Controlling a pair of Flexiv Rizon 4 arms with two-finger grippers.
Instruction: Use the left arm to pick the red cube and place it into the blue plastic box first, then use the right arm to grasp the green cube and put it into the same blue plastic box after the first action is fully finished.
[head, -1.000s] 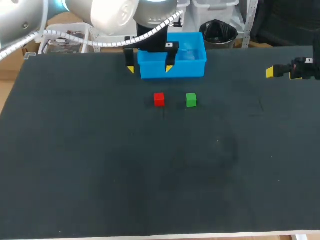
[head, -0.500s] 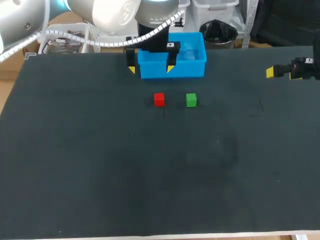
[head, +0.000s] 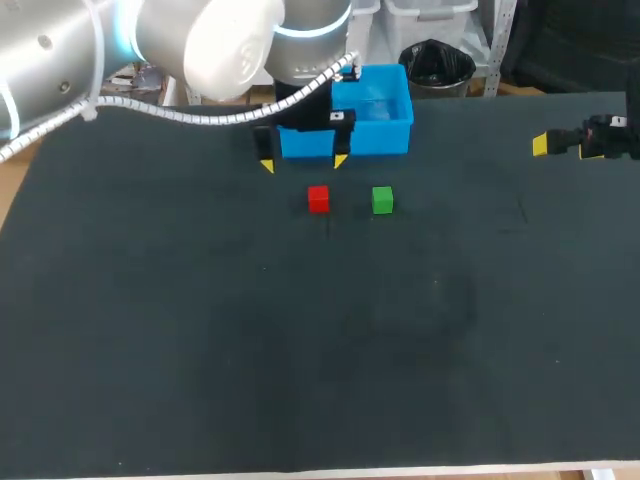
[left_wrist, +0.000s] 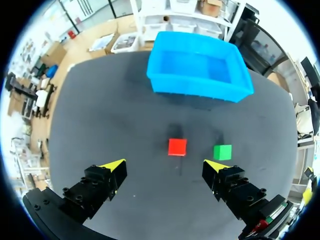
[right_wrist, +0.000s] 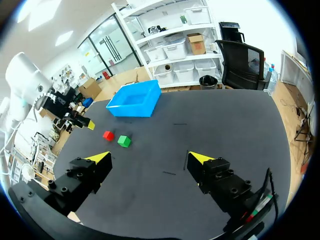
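Left claw: released, empty, lowered from beside blue plastic box toward red cube; first pick approaching, cube untouched on tabletop.

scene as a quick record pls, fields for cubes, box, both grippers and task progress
red cube: on the table, in front of the box, untouched
green cube: beside the red cube on its right, a gap between them
blue plastic box: at the far side of the table, nothing seen inside
left gripper: open, empty, red cube ahead of it roughly between the finger lines
right gripper: open, empty, off at the right side, far from both cubes
task progress: first pick not yet made, both cubes outside the box
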